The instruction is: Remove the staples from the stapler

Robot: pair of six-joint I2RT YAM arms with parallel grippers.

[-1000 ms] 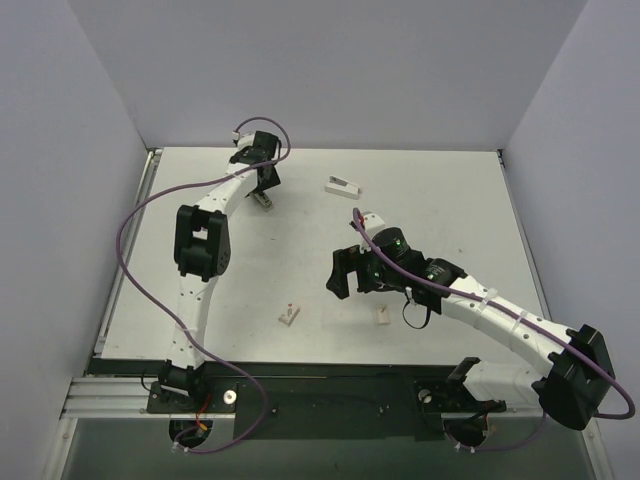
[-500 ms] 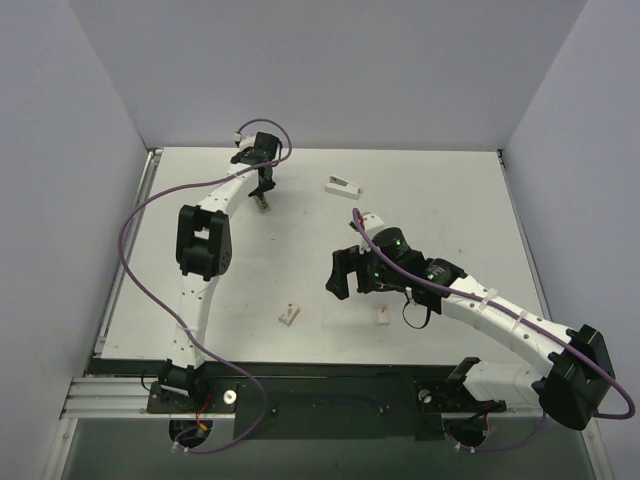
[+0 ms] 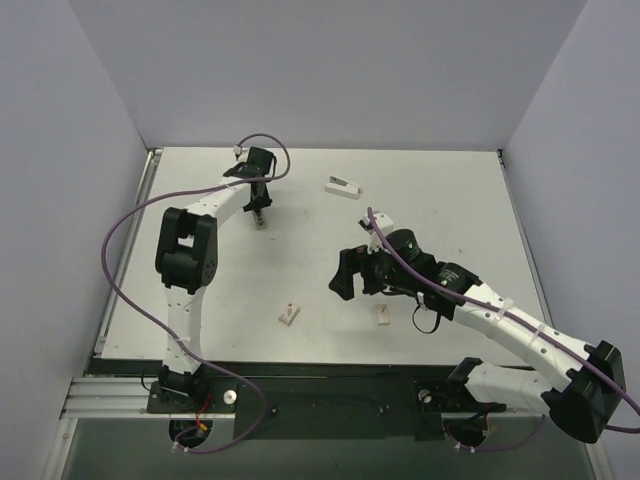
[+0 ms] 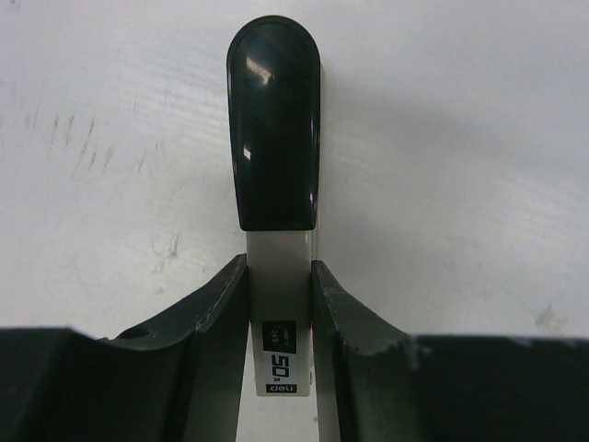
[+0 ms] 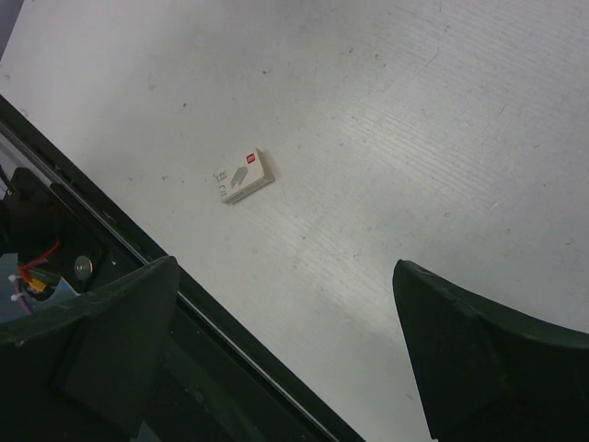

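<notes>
The left gripper (image 4: 278, 267) clamps the stapler (image 4: 274, 138) by its pale rear (dark head juts beyond the fingertips).

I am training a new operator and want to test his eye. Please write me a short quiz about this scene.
1. What does the left pincer grip between its fingers? A) a small box B) the stapler C) nothing
2. True or false: the right pincer is closed on the small box.
3. Fill in: in the left wrist view, the top part of the stapler is ____ in colour.

Key: 1 B. 2 False: it stands open, above the table and apart from the box. 3 black.
</notes>
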